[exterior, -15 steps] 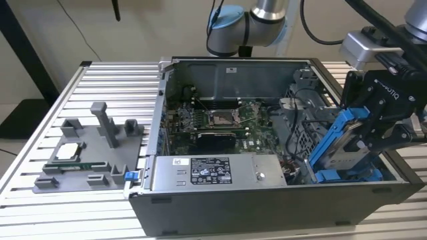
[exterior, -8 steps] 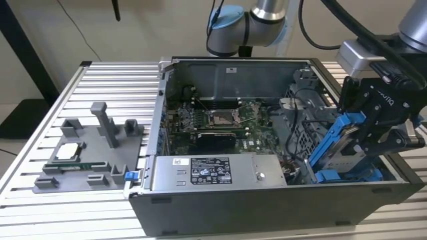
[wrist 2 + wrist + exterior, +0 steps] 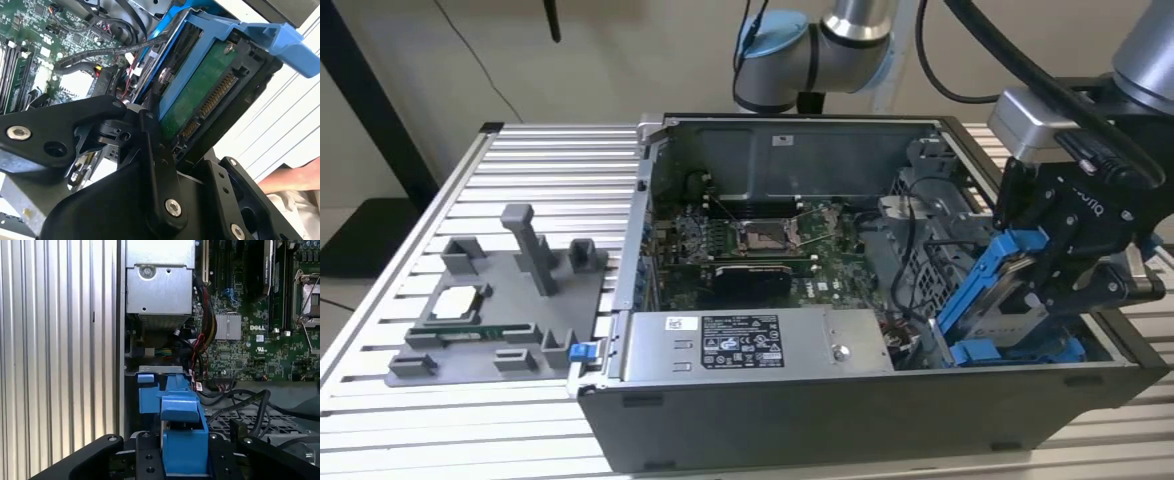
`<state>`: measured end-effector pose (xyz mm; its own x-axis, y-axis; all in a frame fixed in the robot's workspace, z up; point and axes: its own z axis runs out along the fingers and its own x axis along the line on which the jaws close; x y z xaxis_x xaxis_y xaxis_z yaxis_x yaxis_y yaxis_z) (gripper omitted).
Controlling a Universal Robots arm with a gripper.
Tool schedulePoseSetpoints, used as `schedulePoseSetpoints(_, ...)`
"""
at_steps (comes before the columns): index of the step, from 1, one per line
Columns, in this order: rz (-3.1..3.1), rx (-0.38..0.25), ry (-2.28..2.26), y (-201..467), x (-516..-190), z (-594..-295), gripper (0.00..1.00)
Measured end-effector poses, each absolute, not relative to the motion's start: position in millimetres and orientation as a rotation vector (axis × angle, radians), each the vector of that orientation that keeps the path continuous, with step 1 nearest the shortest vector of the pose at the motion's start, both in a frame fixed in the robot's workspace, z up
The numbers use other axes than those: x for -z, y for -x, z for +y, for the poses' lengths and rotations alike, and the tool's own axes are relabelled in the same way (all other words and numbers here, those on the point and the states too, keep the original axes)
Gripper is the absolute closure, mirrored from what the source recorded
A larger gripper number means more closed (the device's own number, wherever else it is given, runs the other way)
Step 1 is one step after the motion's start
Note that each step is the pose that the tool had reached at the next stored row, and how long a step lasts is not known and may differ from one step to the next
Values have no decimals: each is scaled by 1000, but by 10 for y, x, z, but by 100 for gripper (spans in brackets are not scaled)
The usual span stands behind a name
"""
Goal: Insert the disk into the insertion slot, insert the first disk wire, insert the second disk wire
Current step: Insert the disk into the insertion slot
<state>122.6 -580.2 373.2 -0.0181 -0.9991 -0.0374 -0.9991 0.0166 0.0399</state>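
Observation:
My gripper (image 3: pixel 1051 262) is shut on the disk (image 3: pixel 1003 285), a drive in a bright blue carrier. The disk is tilted on edge at the right end of the open computer case. Its lower end is down at the insertion slot (image 3: pixel 991 350), the grey bay with blue rails. In the second wrist view, a black finger (image 3: pixel 156 150) presses the disk's (image 3: pixel 200 95) side, where the green circuit board and connector pins show. In the first wrist view, the carrier (image 3: pixel 182 440) sits between the fingers, with the slot's blue rail (image 3: pixel 149 392) just beyond it.
The case (image 3: pixel 854 410) lies open on a slatted metal table, showing the motherboard and processor socket (image 3: pixel 761 237). A silver power supply (image 3: pixel 747 345) lies along the front. Black cables (image 3: pixel 240 402) run beside the bay. A grey fixture tray (image 3: pixel 494 300) sits at the exterior view's left. A person's hand (image 3: pixel 290 177) is nearby.

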Motion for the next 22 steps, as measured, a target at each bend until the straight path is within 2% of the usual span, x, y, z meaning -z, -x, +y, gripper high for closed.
schedulePoseSetpoints(1,-2239,86,-2200,-1226,-3732,-5802,100)
schedulePoseSetpoints(2,-2239,86,-2200,-1226,-3733,-5802,0)
schedulePoseSetpoints(22,-2252,114,-2214,-1191,-3951,-5672,0)
